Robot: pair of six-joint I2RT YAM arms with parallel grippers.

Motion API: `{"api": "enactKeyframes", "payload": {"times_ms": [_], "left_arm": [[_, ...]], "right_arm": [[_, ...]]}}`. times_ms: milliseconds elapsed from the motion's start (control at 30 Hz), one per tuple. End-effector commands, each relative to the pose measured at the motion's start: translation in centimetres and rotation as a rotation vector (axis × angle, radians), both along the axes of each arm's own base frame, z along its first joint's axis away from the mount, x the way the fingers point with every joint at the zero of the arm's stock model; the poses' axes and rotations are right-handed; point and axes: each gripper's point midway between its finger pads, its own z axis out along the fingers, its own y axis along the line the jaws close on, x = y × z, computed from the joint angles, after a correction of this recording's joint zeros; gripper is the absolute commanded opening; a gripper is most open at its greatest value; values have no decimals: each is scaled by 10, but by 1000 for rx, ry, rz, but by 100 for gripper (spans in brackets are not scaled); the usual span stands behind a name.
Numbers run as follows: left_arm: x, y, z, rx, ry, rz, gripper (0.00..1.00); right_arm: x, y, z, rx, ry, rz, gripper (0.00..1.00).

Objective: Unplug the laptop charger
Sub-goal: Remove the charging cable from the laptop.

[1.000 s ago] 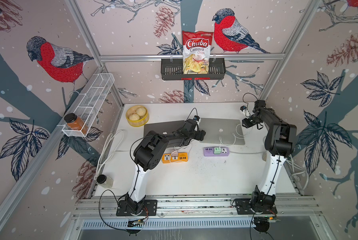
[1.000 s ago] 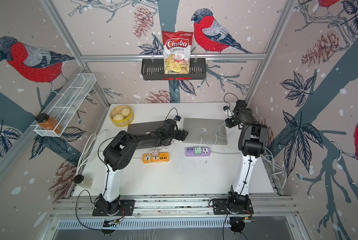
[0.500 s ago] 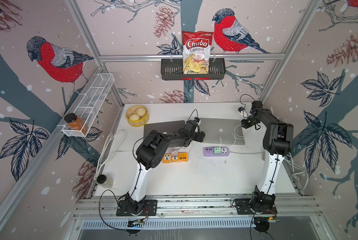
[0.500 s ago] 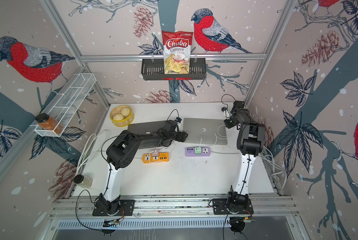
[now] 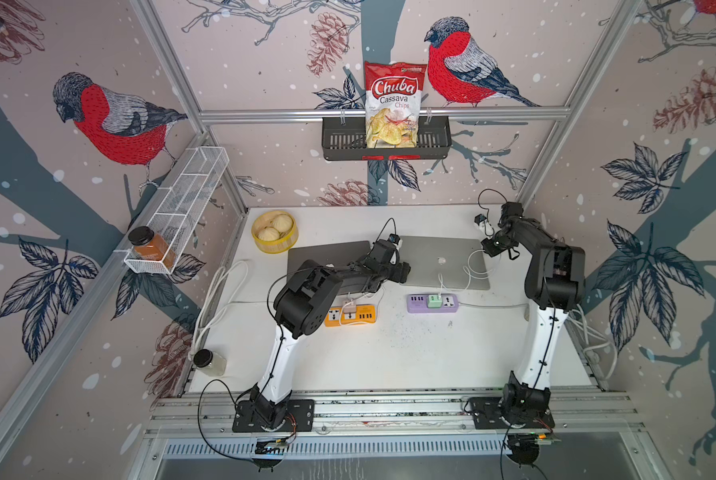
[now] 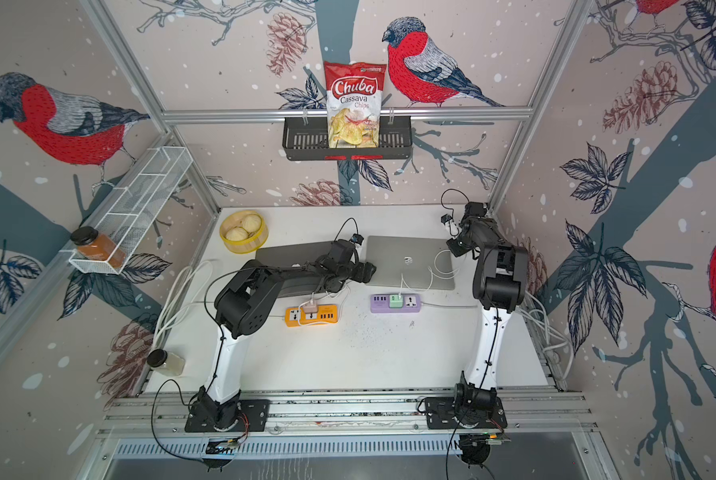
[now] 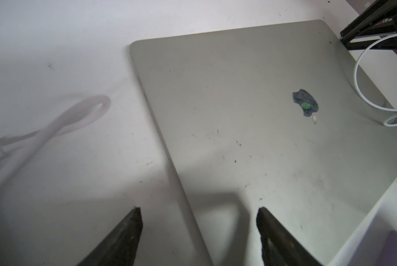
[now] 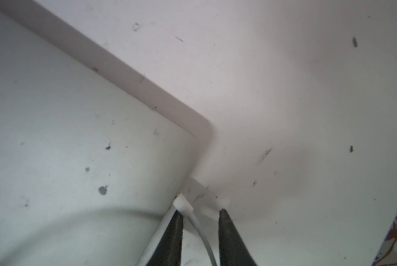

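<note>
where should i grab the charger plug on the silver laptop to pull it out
Probably grip the stubby white plug itself, not the thin cable. Come in from beyond the laptop edge, along the cable, a jaw on each side, as the right gripper stands.

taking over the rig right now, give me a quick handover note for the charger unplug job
Left gripper: open, empty, over the silver laptop's edge.
Right gripper: closing, jaws either side of the white cable just behind the connector, not clamped.
Things: connector seated in the laptop's side near a corner; cable runs to the green adapter in the purple power strip.
Done: approach only.
Left: close on the connector and pull it out, probably with the left gripper steadying the laptop.
</note>
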Motion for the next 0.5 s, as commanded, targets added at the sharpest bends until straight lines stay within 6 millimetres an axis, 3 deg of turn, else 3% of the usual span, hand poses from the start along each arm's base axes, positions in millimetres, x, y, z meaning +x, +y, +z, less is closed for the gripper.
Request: {"api": "enactKeyframes", "payload": {"times_ms": [0, 267, 467], "left_arm": [[-5, 2, -10, 11, 41, 2, 79], [-5, 1, -13, 9, 45, 0, 78], [-5, 2, -14, 11, 47, -3, 78]], "right_arm": [[-1, 3, -2, 12, -1, 32, 27], [-2, 3, -6, 3, 6, 54, 13], [-1, -2, -8, -18, 1, 52, 8]]}}
